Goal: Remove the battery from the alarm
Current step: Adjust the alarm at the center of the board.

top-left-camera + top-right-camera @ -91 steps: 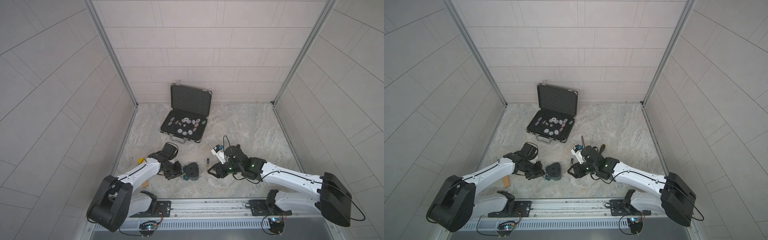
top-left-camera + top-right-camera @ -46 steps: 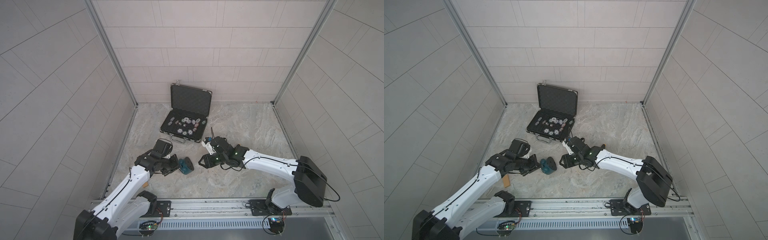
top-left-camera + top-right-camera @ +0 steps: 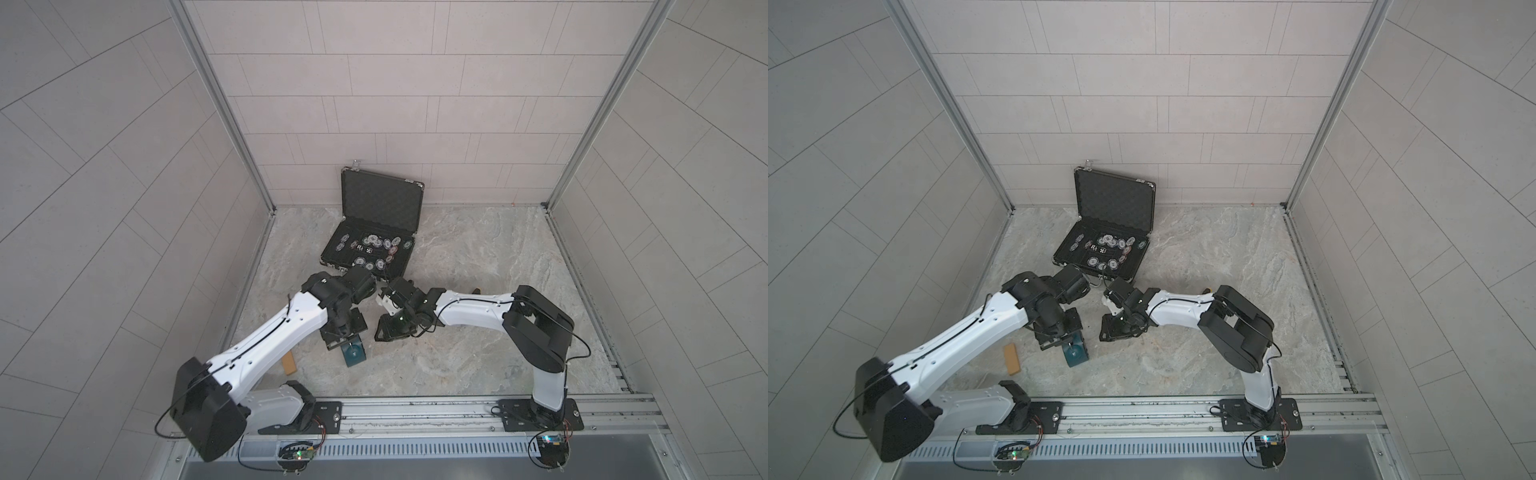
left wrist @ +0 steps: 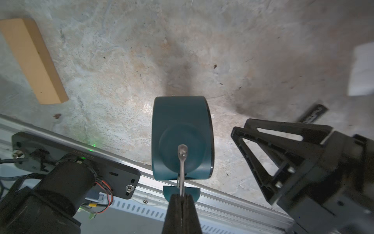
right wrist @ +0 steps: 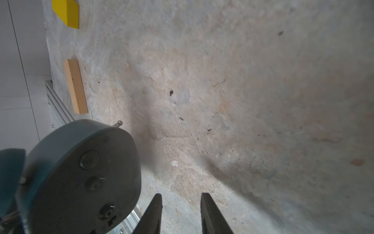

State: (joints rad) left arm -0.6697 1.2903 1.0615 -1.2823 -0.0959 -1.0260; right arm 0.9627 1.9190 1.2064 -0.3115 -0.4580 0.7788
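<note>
My left gripper (image 4: 183, 197) is fully closed, and its two jaws pinch the thin metal wire handle (image 4: 182, 162) on top of the alarm (image 4: 182, 121). The teal body of the alarm hangs just in front of the jaws, above the stone table (image 4: 113, 66). I cannot tell if it touches the table or is a little lifted. In a top view the alarm (image 3: 353, 353) is in the near part of the table, close to the front rail, and a wooden block (image 3: 289, 362) lies beside it. My right gripper (image 5: 181, 210) is partly open with nothing between its fingers (image 5: 154, 210); it is just beside the dark back of the alarm, apart from it. The open case (image 3: 376, 208) with chips stands well behind both grippers. I cannot make out the battery in any view.
</note>
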